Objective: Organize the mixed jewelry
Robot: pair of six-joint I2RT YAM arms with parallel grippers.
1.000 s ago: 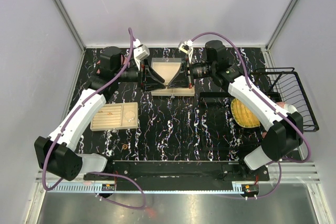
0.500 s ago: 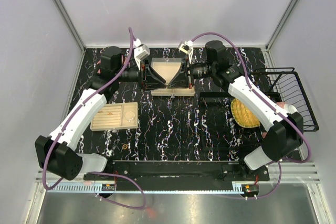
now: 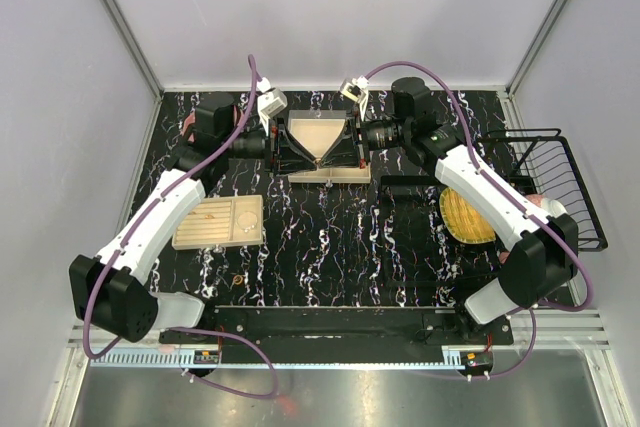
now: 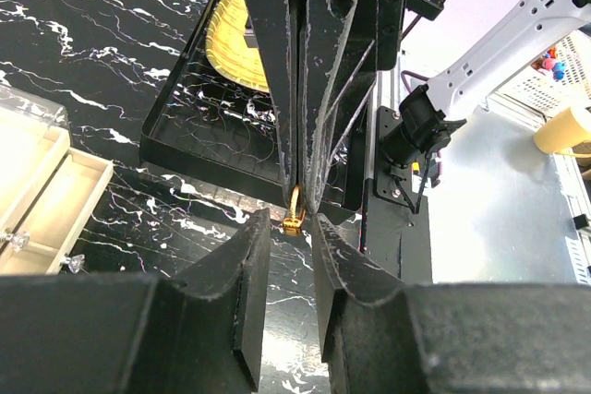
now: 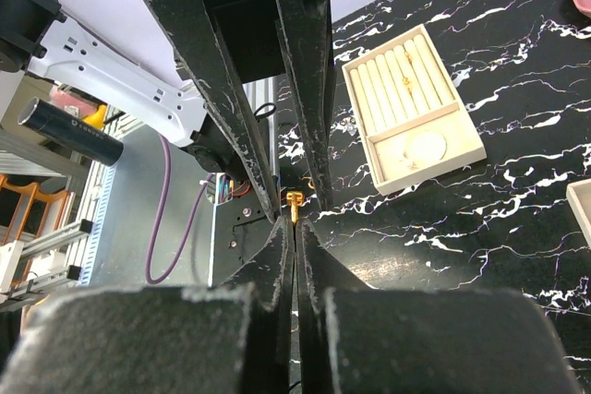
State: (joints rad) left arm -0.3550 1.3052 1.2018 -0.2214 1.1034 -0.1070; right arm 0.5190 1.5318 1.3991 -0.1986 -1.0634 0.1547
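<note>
My two grippers meet tip to tip above the back beige tray [image 3: 340,176]. My right gripper [image 5: 294,225] is shut on a small orange-gold jewelry piece [image 5: 294,200] that sticks out past its tips. My left gripper [image 4: 291,220] is open, and its fingertips [image 4: 261,223] stand on either side of the same gold piece [image 4: 295,213] without closing on it. In the top view both grippers meet over that tray, the left [image 3: 312,155] and the right [image 3: 324,155]. Another gold ring [image 3: 238,278] lies on the black tabletop near the front left.
A beige compartment tray [image 3: 218,222] with ring slots lies at the left, also seen in the right wrist view [image 5: 416,108]. A flat black tray holding a yellow ribbed object [image 3: 465,215] and a black wire basket [image 3: 565,187] stand at the right.
The left arm's wrist has shifted very slightly. The grippers stay together over the back tray.
</note>
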